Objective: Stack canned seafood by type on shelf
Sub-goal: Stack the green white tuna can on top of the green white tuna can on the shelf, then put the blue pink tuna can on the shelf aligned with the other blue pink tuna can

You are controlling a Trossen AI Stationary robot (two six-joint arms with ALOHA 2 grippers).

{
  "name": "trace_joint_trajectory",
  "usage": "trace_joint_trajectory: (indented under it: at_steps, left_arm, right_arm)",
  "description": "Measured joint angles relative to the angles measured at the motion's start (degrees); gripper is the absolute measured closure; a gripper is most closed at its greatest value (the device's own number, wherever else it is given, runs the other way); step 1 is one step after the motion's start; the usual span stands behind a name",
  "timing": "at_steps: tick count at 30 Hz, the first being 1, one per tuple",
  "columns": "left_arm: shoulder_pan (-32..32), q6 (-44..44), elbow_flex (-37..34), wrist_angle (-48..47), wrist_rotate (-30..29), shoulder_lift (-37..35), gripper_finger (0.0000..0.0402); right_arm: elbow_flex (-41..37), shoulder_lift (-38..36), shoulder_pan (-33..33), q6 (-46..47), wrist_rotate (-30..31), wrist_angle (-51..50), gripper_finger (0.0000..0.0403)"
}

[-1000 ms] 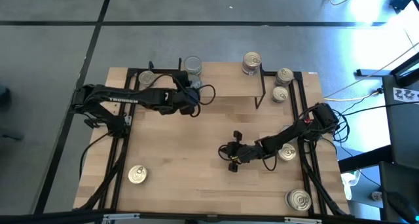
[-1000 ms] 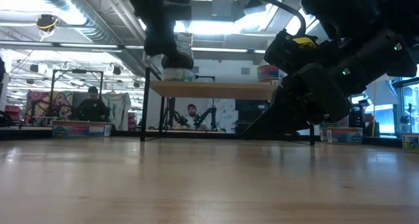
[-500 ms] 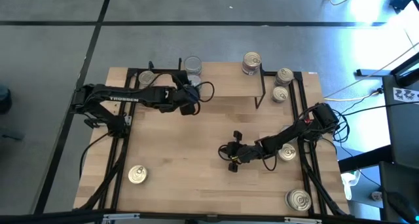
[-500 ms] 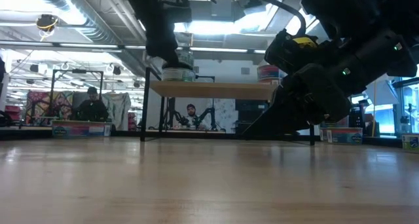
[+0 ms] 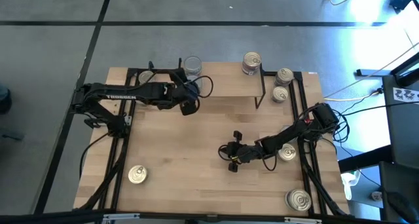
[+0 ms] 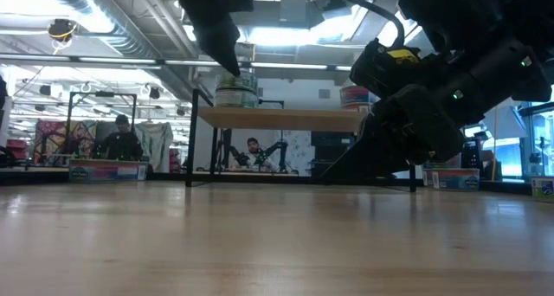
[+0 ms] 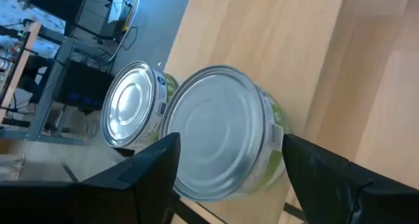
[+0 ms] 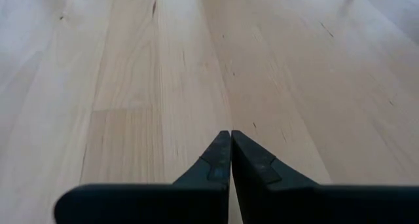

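On the shelf (image 5: 222, 86): two tin stacks, one at each end.
My left gripper (image 7: 222, 178) stands open just beside the silver-lidded stack (image 5: 192, 68), holding nothing. My right gripper (image 8: 230, 152) rests shut and empty mid-table (image 5: 177, 158). I count at least six other tins off the shelf that I can see. TROSSEN reads on my left arm.

Silver-lidded tins (image 5: 192, 65) stacked upright on the light-wood shelf (image 5: 226, 86).
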Motion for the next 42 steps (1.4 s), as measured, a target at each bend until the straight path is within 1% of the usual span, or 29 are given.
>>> trace_joint_trajectory:
  at_steps: [12, 15, 19, 26, 29, 32, 34, 36, 38, 40, 42]
  left_arm:
    - [1.5, -0.9, -0.2, -1.3, 0.0, 0.0, 0.0134]
    - [0.9, -0.8, 0.2, -1.3, -0.1, 0.0, 0.0134]
    - [-2.3, -0.5, 2.5, -1.4, -0.1, 0.0, 0.0134]
    - [-10.4, -2.9, 8.7, -9.0, 0.0, 0.0, 0.0134]
    - [-13.8, -6.4, 9.7, -13.0, 0.0, 0.0, 0.0134]
    - [-16.9, -13.0, 9.8, -19.3, 0.4, 0.0, 0.0134]
    - [-18.8, -17.6, 9.8, -24.1, 3.8, 0.0, 0.0134]
    - [-20.6, -20.5, 9.7, -26.9, 10.3, 0.0, 0.0134]
    - [-22.7, -23.6, 9.2, -27.4, 15.9, 0.0, 0.0134]
    - [-25.0, -26.9, 8.6, -28.0, 19.6, 0.0, 0.0134]
    - [-27.4, -30.9, 7.2, -27.9, 21.8, 0.0, 0.0134]
  right_arm:
    - [0.0, 0.0, 0.0, 0.0, -0.1, 0.0, 0.0388]
    - [0.0, 0.0, 0.0, 0.0, -0.1, 0.0, 0.0388]
    - [0.0, 0.0, 0.0, 0.0, -0.1, 0.0, 0.0388]
    - [0.0, 0.0, 0.0, -0.2, -0.2, 0.0, 0.0388]
    - [0.0, 0.0, 0.0, -0.4, -0.2, 0.1, 0.0388]
    - [0.0, 0.0, 0.0, -0.4, -0.2, 0.1, 0.0388]
    - [0.0, 0.0, 0.0, -0.4, -0.2, 0.1, 0.0388]
    - [0.0, 0.0, 0.0, -0.4, -0.2, 0.1, 0.0388]
    - [0.0, 0.0, 0.0, -0.4, -0.2, 0.2, 0.0388]
    - [0.0, 0.0, 0.0, -0.4, -0.2, 0.2, 0.0388]
    - [0.0, 0.0, 0.0, -0.4, -0.2, 0.3, 0.0388]
